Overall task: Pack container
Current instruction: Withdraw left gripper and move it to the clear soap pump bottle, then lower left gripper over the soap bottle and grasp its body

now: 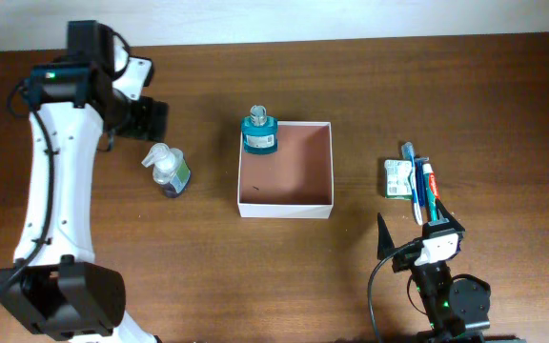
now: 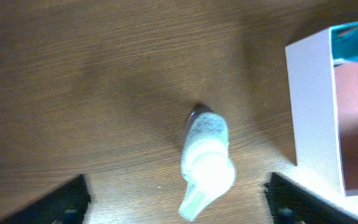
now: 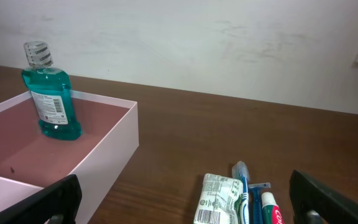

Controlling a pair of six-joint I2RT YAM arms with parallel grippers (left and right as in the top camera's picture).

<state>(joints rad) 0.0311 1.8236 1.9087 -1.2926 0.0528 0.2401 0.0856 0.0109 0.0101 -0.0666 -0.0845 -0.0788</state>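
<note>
Here, the container (image 1: 285, 210) sits near the middle of the worktop (image 1: 465, 86), open side up, with white walls and a reddish-brown floor. A teal bottle (image 1: 259, 133) stands upright inside it, in the 11 o'clock corner. At 9 o'clock from the container, apart from it, a clear pump bottle (image 1: 167, 170) rests on the wood. The left pincer (image 2: 178, 190) hangs above that pump bottle, spread wide and gripping nothing. At 3 o'clock from the container lie a toothbrush, a razor, a toothpaste tube and a small white-and-green packet (image 1: 397, 178), side by side. The right pincer (image 3: 184, 186) is at 6 o'clock from them, also spread and empty.
</note>
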